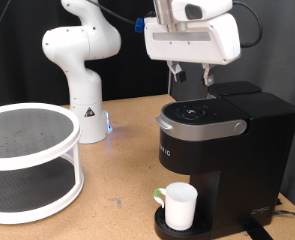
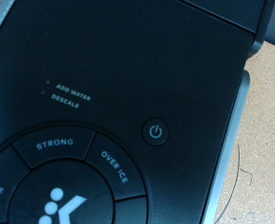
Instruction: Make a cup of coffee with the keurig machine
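The keurig machine [image 1: 227, 145] stands on the wooden table at the exterior view's right, lid down. The white cup [image 1: 179, 205] with a green-tinted handle stands upright on its drip base under the brew head. My gripper [image 1: 192, 80] hangs just above the machine's top, fingers apart and holding nothing. The wrist view is filled by the machine's black control panel [image 2: 128, 84], with the power button [image 2: 155, 131], the STRONG and OVER ICE keys and the K button. My fingers do not show in the wrist view.
A white round two-tier rack [image 1: 27, 165] stands at the exterior view's left. The arm's white base [image 1: 85, 100] stands behind it at the table's back. Bare wooden table [image 1: 117, 190] lies between the rack and the machine.
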